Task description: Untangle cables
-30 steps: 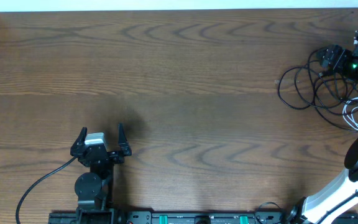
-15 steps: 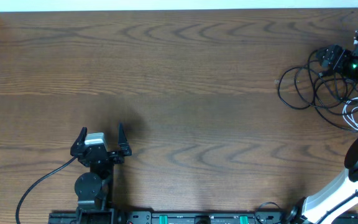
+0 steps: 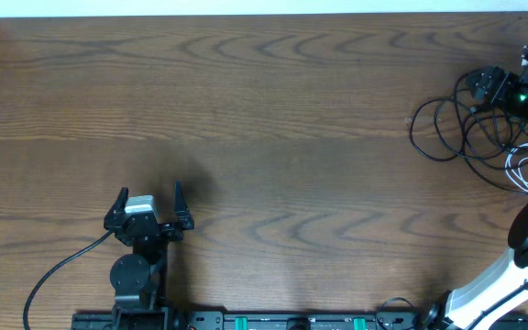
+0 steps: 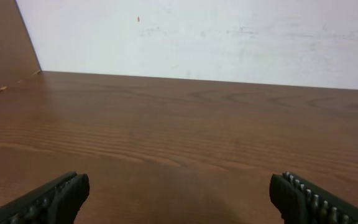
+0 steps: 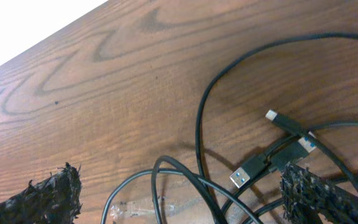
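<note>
Wooden desk [image 3: 264, 110] holds the tangled black cable [image 5: 197, 124] and white cable [image 3: 521, 171] near its far right corner, just beneath the wide-open right gripper [image 5: 176, 180], well apart from the equally open left gripper [image 3: 149, 191].

- Dark brown wood-grain table [image 3: 273, 110], evenly lit, filling the overhead view.
- Plain white wall [image 4: 229, 31] along its far edge.
- Brown wooden side panel [image 4: 5, 43] at left.

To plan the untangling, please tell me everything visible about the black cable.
The black cable is thin and smooth, lying in several overlapping loops on the table near its right edge. Three plugs show: two wide USB plugs and a small silver-tipped plug. The white cable lies beside it. The open right gripper hovers over it, holding nothing.
</note>
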